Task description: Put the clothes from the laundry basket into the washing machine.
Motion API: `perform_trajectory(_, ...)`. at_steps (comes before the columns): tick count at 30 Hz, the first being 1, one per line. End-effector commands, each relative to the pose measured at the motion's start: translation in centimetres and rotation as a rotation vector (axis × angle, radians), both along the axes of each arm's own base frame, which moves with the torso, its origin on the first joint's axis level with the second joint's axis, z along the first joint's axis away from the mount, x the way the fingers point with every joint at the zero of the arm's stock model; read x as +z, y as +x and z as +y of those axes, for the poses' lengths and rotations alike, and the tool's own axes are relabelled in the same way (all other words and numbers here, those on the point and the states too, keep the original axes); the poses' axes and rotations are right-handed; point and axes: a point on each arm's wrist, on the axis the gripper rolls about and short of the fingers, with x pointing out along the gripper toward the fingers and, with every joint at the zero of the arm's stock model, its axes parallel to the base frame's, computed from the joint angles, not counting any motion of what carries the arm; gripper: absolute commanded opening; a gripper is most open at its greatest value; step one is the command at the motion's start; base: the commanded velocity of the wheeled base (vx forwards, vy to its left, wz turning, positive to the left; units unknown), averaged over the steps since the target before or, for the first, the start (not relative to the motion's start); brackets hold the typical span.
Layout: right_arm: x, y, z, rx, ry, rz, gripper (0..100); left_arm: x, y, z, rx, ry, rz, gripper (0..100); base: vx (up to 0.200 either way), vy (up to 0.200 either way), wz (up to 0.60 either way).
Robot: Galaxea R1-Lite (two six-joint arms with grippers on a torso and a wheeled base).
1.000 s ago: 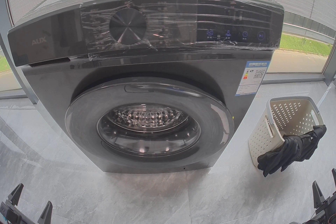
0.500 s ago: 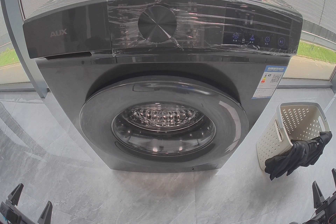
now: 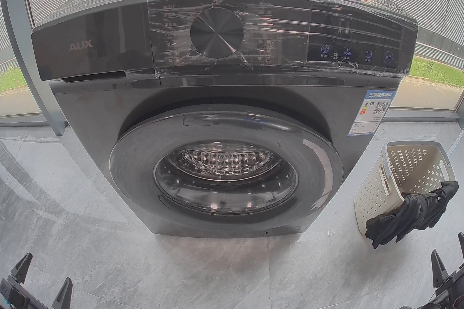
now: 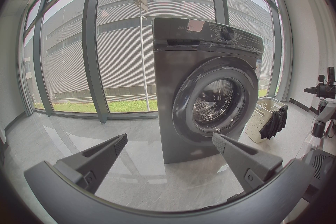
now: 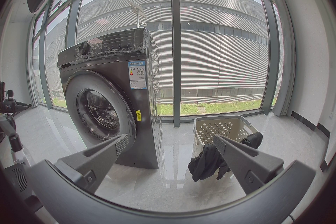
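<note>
One washing machine [image 3: 96, 121], dark grey and front-loading, standing on the pale marble floor [image 3: 145, 266] before tall windows [image 4: 119, 42]. Round door [image 3: 130, 170] shut, with the steel drum [image 3: 224, 162] showing through its glass. Across the top of the front, a control panel [image 3: 290, 35] wrapped in clear film, with a round dial [image 3: 216, 33] near its middle. Below the panel, towards the robot's right, a white and blue label sticker [image 3: 371, 113].

Just beside the machine, on the robot's right, one white perforated laundry basket [image 3: 374, 189], upright on the floor. Draped over the basket's near rim, one black garment [image 3: 406, 220], partly inside and partly hanging down the outer wall, with its lowest end close to the floor; cannot tell whether touching it.

Both pairs of jaws spread wide, holding nothing. Left jaws low at the near left of the head view, over bare floor, well apart from the machine. Right jaws low at the near right, near the basket and the garment yet apart from both.
</note>
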Motion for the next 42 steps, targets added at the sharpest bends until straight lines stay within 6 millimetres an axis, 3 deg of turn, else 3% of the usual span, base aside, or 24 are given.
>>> perform_trajectory(1,-0.52,0.01,0.0,-0.001,0.0,0.002,100,-0.53,0.0,0.0,0.0,0.0,0.0,100,0.0,0.0,0.0)
perform_trajectory(20,-0.52,0.01,0.0,-0.001,0.001,0.002,100,-0.53,0.0,0.0,0.0,0.0,0.0,100,-0.032,0.0,0.0)
perform_trajectory(26,-0.52,0.01,0.0,-0.001,0.001,0.002,100,-0.53,0.0,0.0,0.0,0.001,0.0,100,0.0,0.2,0.0)
perform_trajectory(38,-0.52,0.01,0.0,-0.004,0.001,0.002,100,-0.53,0.0,0.0,0.0,0.0,0.0,100,0.0,0.0,0.0)
perform_trajectory(42,-0.54,0.01,-0.01,-0.004,0.001,0.003,100,-0.53,0.0,0.0,0.002,-0.002,0.0,100,0.2,0.0,0.0)
